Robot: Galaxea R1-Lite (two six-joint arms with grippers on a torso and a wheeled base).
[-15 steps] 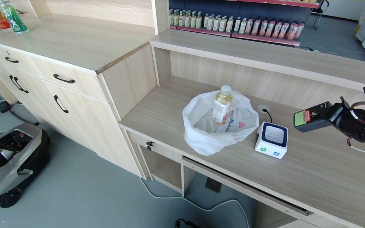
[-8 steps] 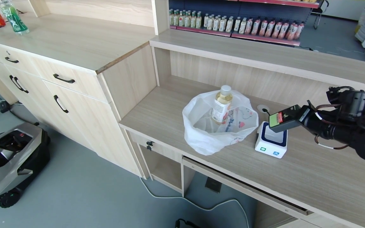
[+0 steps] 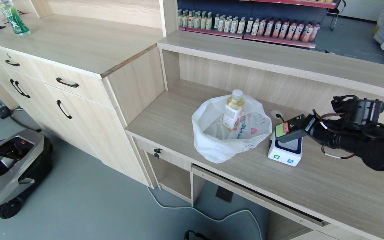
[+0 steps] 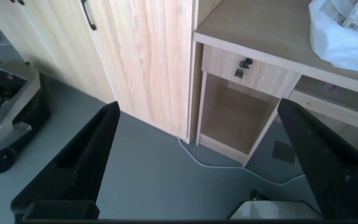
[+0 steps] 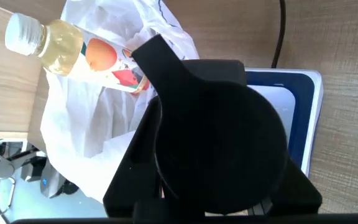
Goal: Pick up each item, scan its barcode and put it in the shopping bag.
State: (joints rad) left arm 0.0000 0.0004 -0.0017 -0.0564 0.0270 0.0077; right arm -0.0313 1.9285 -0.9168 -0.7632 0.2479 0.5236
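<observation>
My right gripper (image 3: 303, 128) is shut on a dark box with a green and red label (image 3: 288, 128), held just above the white and blue barcode scanner (image 3: 285, 152) on the desk. The box (image 5: 222, 137) covers most of the scanner (image 5: 300, 118) in the right wrist view. To the scanner's left stands the open white shopping bag (image 3: 212, 143), with a pale yellow drink bottle (image 3: 233, 110) upright inside it, seen too in the right wrist view as bottle (image 5: 61, 46) and bag (image 5: 86, 137). My left gripper (image 4: 197, 168) hangs open over the grey floor beside the desk.
A raised ledge (image 3: 278, 56) runs behind the low desk (image 3: 328, 186). The tall drawer cabinet (image 3: 78, 43) on the left carries a green bottle (image 3: 13, 18). A cable (image 3: 281, 120) runs from the scanner to a hole behind it. Shelves of bottles (image 3: 245, 25) stand beyond.
My right arm has carried the dark box leftward and lower, from well right of the scanner to directly over it. Bag and bottle have not moved.
</observation>
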